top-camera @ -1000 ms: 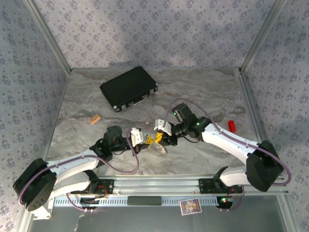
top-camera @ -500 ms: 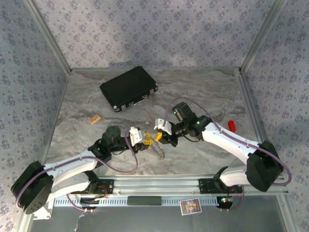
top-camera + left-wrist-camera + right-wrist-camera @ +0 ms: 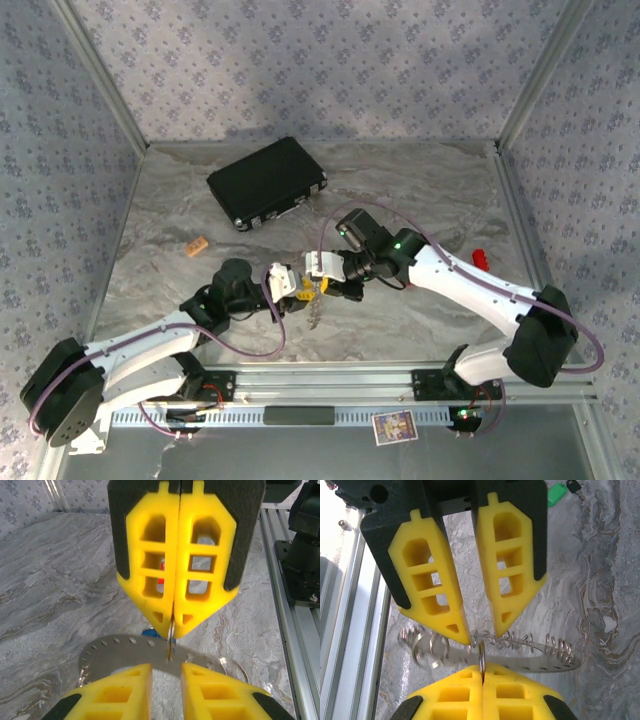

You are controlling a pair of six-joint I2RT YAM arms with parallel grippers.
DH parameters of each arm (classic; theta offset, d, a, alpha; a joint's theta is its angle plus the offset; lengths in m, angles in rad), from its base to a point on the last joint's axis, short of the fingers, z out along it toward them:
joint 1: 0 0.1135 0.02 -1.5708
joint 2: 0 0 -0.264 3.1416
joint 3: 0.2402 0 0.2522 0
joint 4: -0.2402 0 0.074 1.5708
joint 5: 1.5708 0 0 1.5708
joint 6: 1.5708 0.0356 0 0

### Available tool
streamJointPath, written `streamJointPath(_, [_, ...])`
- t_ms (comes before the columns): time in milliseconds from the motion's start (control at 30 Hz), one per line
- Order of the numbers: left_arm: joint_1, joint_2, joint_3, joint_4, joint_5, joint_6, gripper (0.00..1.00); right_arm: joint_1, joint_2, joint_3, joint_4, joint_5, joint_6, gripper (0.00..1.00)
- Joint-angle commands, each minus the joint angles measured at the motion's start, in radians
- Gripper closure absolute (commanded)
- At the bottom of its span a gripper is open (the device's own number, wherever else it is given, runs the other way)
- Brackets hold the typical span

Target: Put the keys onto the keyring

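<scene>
Right gripper (image 3: 482, 675): its yellow fingers (image 3: 445, 700) are pressed together with no gap, pinching a thin wire loop (image 3: 481, 652) that stands upright on the rim of the keyring (image 3: 530, 656). The keyring, a flat grey perforated plate fringed with further small loops, runs across the fingertips from 9 to 3 o'clock in the right wrist view. Left gripper (image 3: 482, 634): it faces the right one tip to tip from 12 o'clock, its jaws standing apart. Its tips reach the plate's upper edge to either side of the pinched loop, and nothing is seen clamped between them. A blue tag (image 3: 149, 633) shows just behind the plate's far edge in the left wrist view. The green key (image 3: 557, 495) lies on the marbled table (image 3: 420, 190) at 1 o'clock, well apart from the grippers. In the top view, a black case (image 3: 267, 182) lies at 11 o'clock of the grippers, a small tan block (image 3: 197, 245) at 10 o'clock, and a red piece (image 3: 479, 260) at 3 o'clock.
</scene>
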Motion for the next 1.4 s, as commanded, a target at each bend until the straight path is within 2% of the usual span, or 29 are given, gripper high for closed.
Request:
streamJointPath(0, [-0.002, 0.016, 0.042, 0.009, 0.039, 0.017, 0.79, 0.017, 0.013, 0.042, -0.04, 0.024, -0.022, 1.0])
streamJointPath(167, [-0.002, 0.043, 0.041, 0.05, 0.047, 0.009, 0.8, 0.032, 0.024, 0.05, -0.029, 0.015, -0.018, 1.0])
streamJointPath(300, [0.001, 0.057, 0.051, 0.047, 0.058, 0.008, 0.86, 0.037, 0.025, 0.049, -0.016, 0.001, -0.01, 1.0])
streamJointPath(600, [0.005, 0.074, 0.03, 0.099, 0.061, -0.013, 0.82, 0.015, -0.005, -0.005, 0.066, -0.068, 0.025, 1.0])
streamJointPath(900, [0.016, 0.109, 0.017, 0.134, 0.084, -0.025, 0.84, -0.006, -0.008, -0.031, 0.105, -0.107, 0.042, 1.0])
streamJointPath(967, [0.016, 0.119, 0.018, 0.132, 0.093, -0.027, 0.88, -0.011, -0.011, -0.037, 0.113, -0.115, 0.046, 1.0])
streamJointPath(1067, [0.019, 0.129, 0.01, 0.142, 0.104, -0.029, 1.0, -0.025, -0.02, -0.057, 0.131, -0.138, 0.058, 1.0])
streamJointPath(1100, [0.02, 0.131, 0.005, 0.153, 0.103, -0.035, 1.0, -0.031, -0.025, -0.069, 0.142, -0.147, 0.066, 1.0])
streamJointPath(1133, [0.021, 0.131, -0.003, 0.169, 0.104, -0.04, 1.0, -0.042, -0.031, -0.085, 0.157, -0.157, 0.073, 0.99])
streamJointPath(1200, [0.023, 0.13, -0.017, 0.201, 0.101, -0.051, 1.0, -0.065, -0.046, -0.123, 0.193, -0.181, 0.09, 0.81])
streamJointPath(1233, [0.022, 0.13, -0.023, 0.218, 0.098, -0.058, 1.0, -0.086, -0.056, -0.148, 0.21, -0.215, 0.097, 0.75])
streamJointPath(1367, [0.027, 0.132, -0.05, 0.304, 0.091, -0.091, 1.0, -0.151, -0.098, -0.243, 0.315, -0.288, 0.152, 0.73])
